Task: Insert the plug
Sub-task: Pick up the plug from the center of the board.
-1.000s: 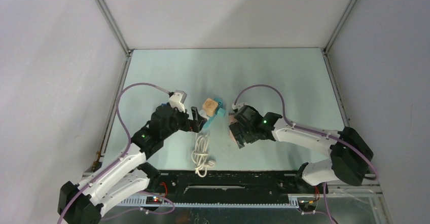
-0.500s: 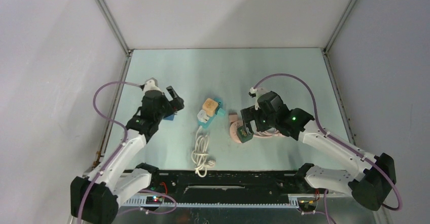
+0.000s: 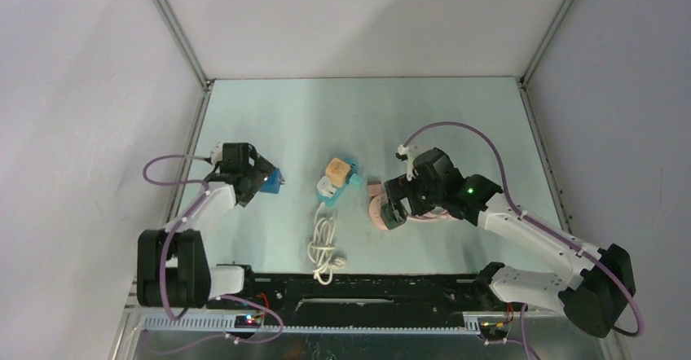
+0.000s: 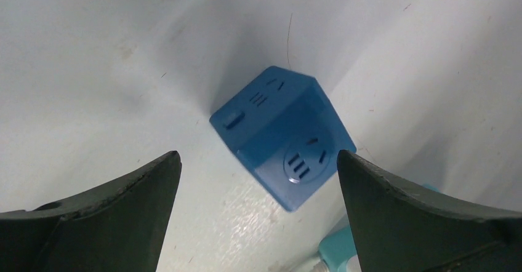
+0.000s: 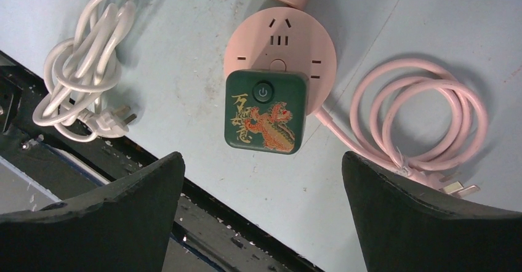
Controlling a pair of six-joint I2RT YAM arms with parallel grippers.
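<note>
Green plug [image 5: 265, 111] over rim of pink socket [image 5: 280, 35]; right tool [image 5: 261, 159] wide, well clear

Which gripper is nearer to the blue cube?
Left. The left gripper hangs over the blue cube, open fingers on either side. The right gripper is well away, above the green adapter on the pink socket.

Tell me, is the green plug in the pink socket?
In, it seems: green plug sits flat on the pink socket, nothing holding it.
</note>
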